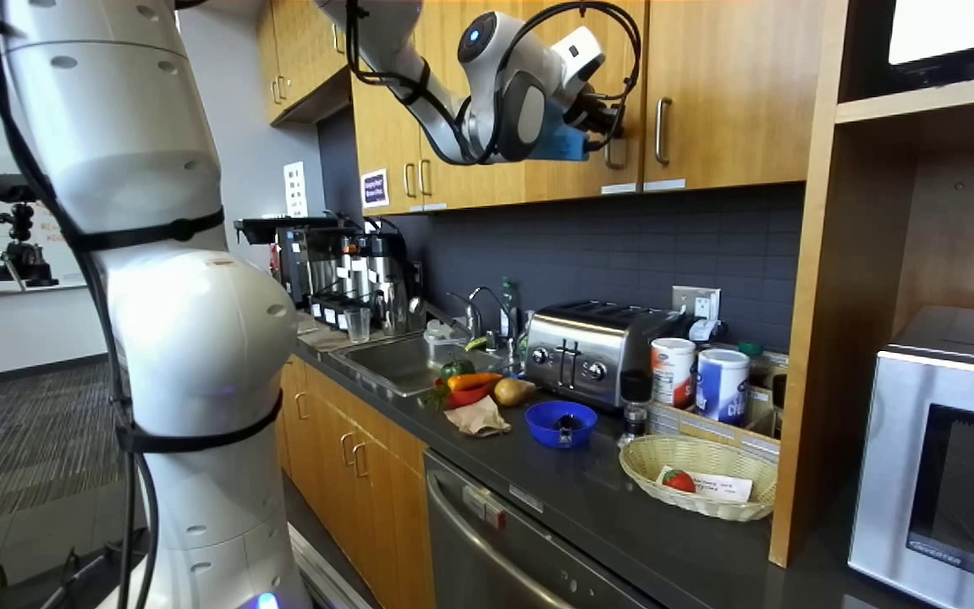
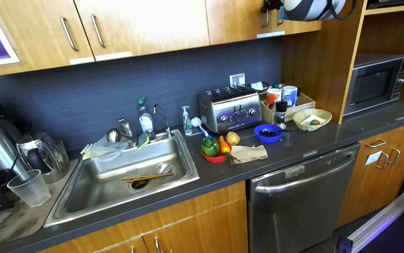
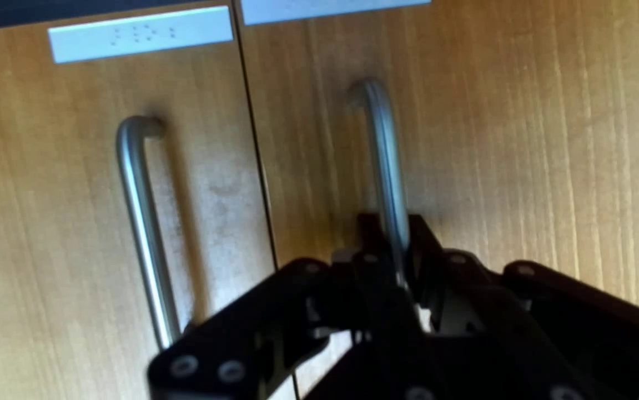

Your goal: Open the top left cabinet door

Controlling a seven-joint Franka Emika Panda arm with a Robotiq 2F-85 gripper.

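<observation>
The robot's black pincer [image 3: 392, 230] has its two fingers [image 3: 424, 240] drawn close together in a grip. In an exterior view the white-and-grey wrist [image 1: 539, 64] bends just behind the pincer. Farther back and higher, the forearm [image 1: 391, 47] slopes down toward the wrist. The thick lower arm [image 1: 190, 321] stands nearly upright, well apart from the pincer.

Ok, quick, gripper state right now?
Gripper: closed, holding the silver bar handle of the top left cabinet door.
</observation>
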